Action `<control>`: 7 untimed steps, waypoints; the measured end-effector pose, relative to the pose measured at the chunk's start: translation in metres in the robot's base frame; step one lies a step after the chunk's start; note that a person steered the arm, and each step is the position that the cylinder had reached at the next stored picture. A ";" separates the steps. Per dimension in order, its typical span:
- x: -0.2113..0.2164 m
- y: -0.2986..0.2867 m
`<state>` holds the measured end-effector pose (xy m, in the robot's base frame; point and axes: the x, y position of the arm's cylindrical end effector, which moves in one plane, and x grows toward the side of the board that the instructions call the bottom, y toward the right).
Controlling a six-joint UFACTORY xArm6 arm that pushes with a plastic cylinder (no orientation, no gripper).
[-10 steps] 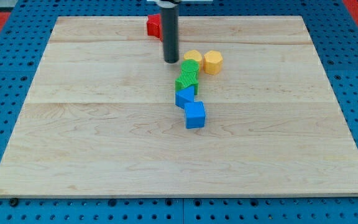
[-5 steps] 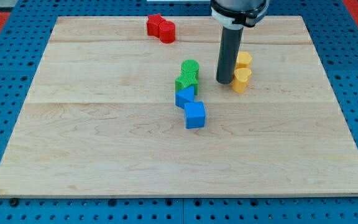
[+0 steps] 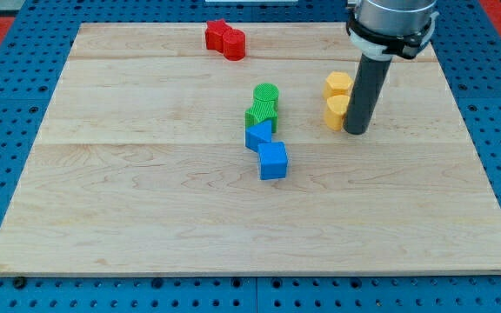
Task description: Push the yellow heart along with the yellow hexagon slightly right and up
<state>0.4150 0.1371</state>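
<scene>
The yellow hexagon (image 3: 337, 84) and the yellow heart (image 3: 335, 111) sit touching, the hexagon just above the heart, right of the board's middle. My tip (image 3: 356, 131) rests on the wooden board (image 3: 146, 191) at the heart's lower right side, close against it. The dark rod rises from there towards the view's top right and hides a sliver of the heart's right side.
Two green blocks (image 3: 263, 104) and two blue blocks (image 3: 268, 149) form a chain down the board's middle, left of the yellow pair. Two red blocks (image 3: 224, 39) lie near the top edge. A blue pegboard surrounds the board.
The two yellow blocks were pushed right, from beside the green blocks to their present spot. My tip has since moved from their left side round to the heart's right.
</scene>
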 end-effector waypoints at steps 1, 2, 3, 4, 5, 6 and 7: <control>-0.015 0.000; 0.013 0.008; 0.028 -0.022; 0.016 -0.038; -0.005 -0.015; -0.025 0.000; -0.049 0.001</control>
